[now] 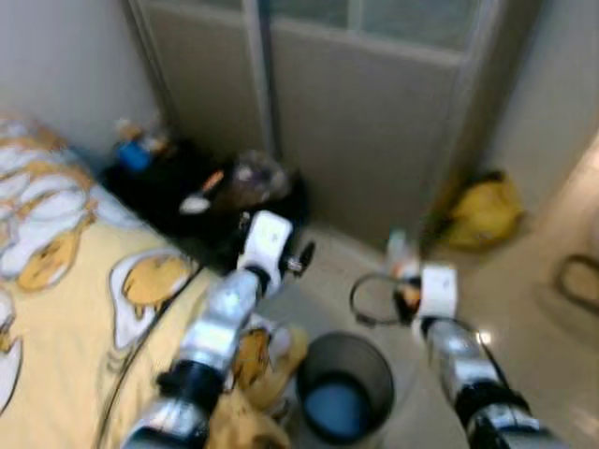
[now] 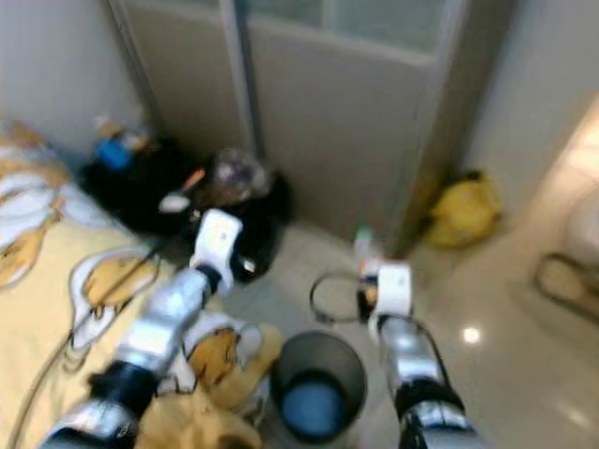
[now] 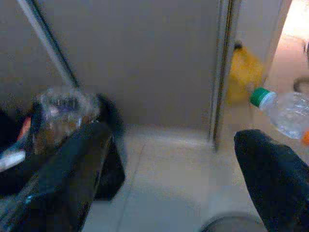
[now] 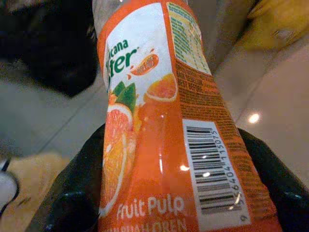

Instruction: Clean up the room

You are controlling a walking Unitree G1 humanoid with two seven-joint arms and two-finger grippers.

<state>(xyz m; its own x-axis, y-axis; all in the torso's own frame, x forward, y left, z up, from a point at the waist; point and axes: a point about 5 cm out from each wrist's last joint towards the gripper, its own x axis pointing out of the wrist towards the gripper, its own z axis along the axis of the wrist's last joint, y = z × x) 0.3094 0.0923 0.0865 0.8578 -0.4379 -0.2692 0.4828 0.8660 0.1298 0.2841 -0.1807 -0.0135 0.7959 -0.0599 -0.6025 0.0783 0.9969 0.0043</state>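
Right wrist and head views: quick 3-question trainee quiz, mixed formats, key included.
1. True or false: the right gripper is shut on the orange-labelled bottle.
2. What stands on the floor between the two arms? A) dark bin B) chair C) box
3. Fill in: the left gripper has its fingers ____, holding nothing.

Key: 1 true; 2 A; 3 open

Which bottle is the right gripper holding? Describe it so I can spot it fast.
Start at the dark waste bin on the floor beside the bed; just past it is the right gripper. It grips a clear plastic juice bottle with an orange fruit label, barcode and green cap.
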